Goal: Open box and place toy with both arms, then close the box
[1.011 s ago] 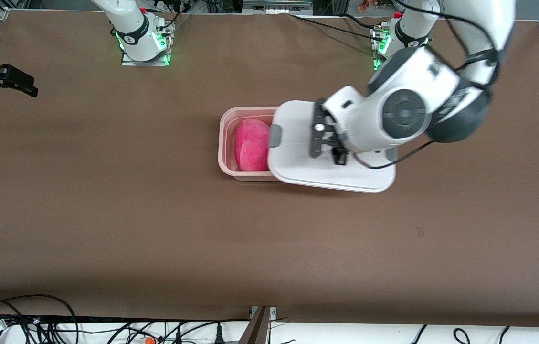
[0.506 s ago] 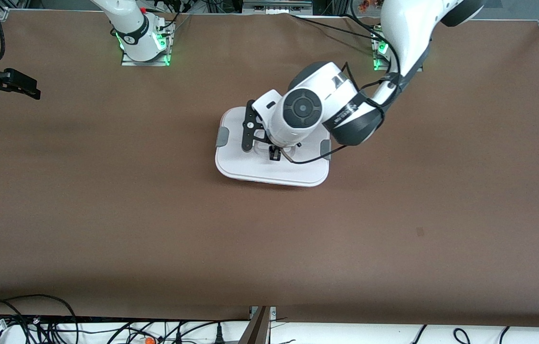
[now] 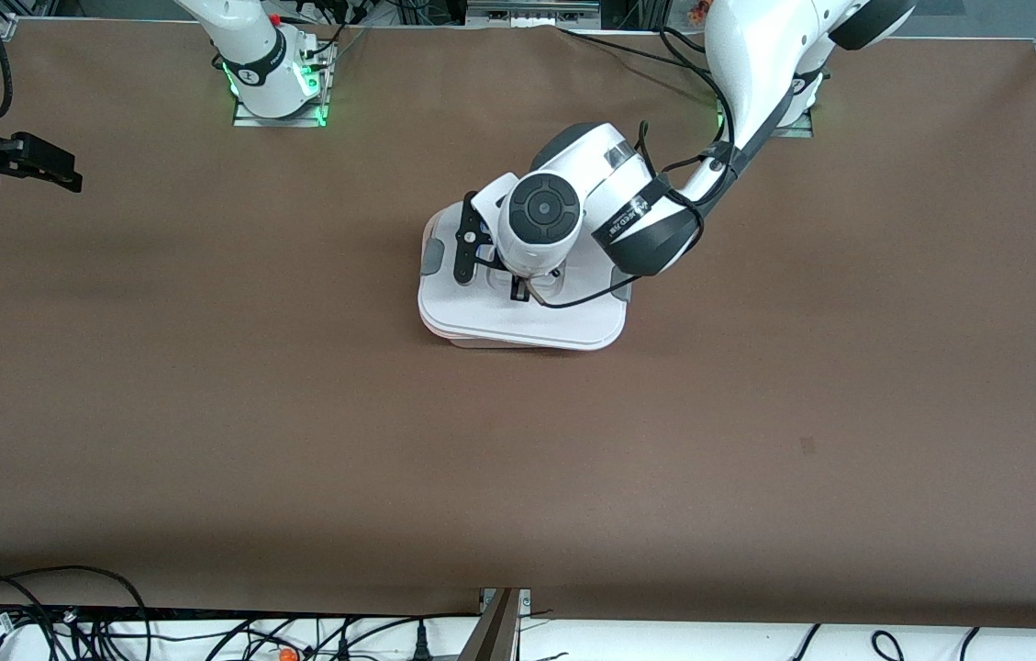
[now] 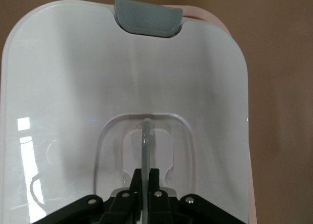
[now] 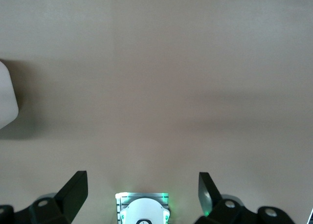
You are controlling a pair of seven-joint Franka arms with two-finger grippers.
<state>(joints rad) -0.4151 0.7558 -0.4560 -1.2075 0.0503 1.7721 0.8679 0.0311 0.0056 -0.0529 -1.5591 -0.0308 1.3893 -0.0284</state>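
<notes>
The left gripper (image 4: 145, 182) has its fingers pressed together on the thin clear handle (image 4: 146, 141) that stands up in the recess of the white lid (image 4: 68, 87). From there the lid spreads out flat beneath the gripper, with a grey clip (image 4: 147, 16) at the end away from the wrist and a sliver of pink rim showing past one corner. In the front view the lid (image 3: 563, 321) lies over the box (image 3: 458, 341), seemingly a little off square, since a thin strip of the tub shows under the lid's edge nearest the front camera. The toy is not visible; presumably the lid covers it.

The right gripper (image 5: 142, 190) waits with its fingers (image 5: 73, 190) spread wide, well away from the box, over bare table (image 3: 297, 441) at the right arm's end.
</notes>
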